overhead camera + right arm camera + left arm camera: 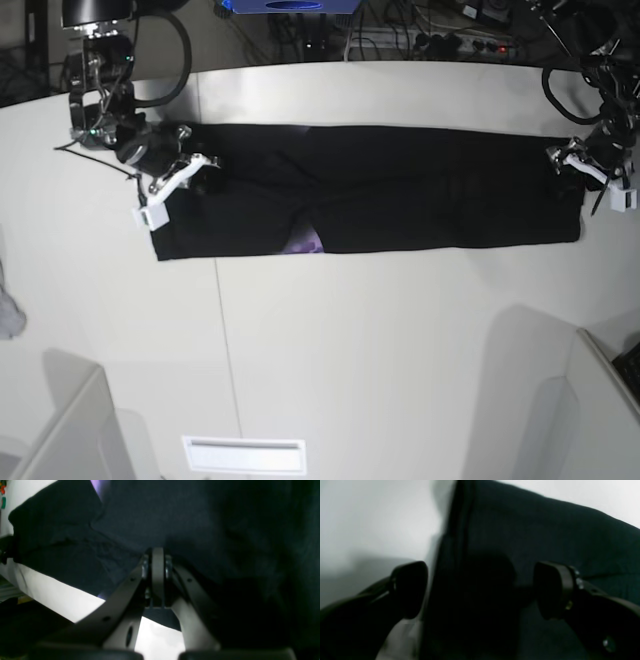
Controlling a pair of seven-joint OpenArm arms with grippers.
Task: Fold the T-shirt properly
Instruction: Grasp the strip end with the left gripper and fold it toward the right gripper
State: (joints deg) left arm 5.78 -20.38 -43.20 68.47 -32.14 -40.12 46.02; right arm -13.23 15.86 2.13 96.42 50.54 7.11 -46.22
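White table (350, 340); cables (400, 40) behind far edge.

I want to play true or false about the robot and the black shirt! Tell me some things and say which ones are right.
1. The T-shirt lies in a long strip across the white table. True.
2. The left gripper is squeezed shut. False: its jaws stand wide open, over the shirt's edge.
3. The right gripper is shut. True: its jaws are pressed together at the black cloth, though whether they pinch it cannot be told.
4. The shirt is all black, with no other colour showing. False: a little purple patch peeks out at the front edge.
5. Both arms are at the same end of the shirt. False: one is at each end.
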